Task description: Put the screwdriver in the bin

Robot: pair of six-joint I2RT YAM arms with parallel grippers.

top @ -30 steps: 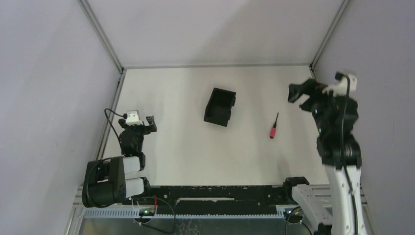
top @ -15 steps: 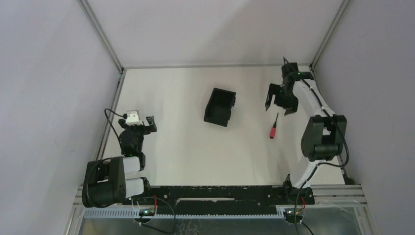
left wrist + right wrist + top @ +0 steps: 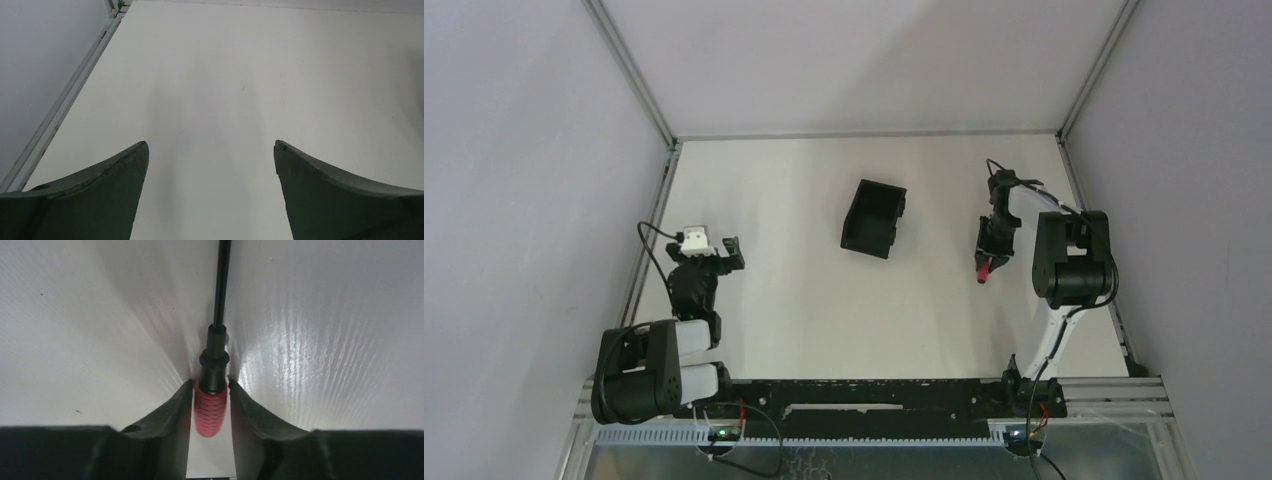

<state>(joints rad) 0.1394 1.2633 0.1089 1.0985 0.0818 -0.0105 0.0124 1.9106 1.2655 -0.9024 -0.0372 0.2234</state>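
In the right wrist view, the thin dark metal shaft of the small red-handled screwdriver (image 3: pixel 211 407) ran off the top edge, so its tip was out of sight. The dark fingers (image 3: pixel 167 415) of the right gripper (image 3: pixel 210 390) were cut off at the bottom edge. From above, that gripper covered the shaft and only the red handle end peeked out. The inside of the small black plastic open-top bin (image 3: pixel 892 232) was too dark to make out. The left gripper (image 3: pixel 210 143) had both dark green fingers (image 3: pixel 100 190) cropped by its own view's bottom edge.
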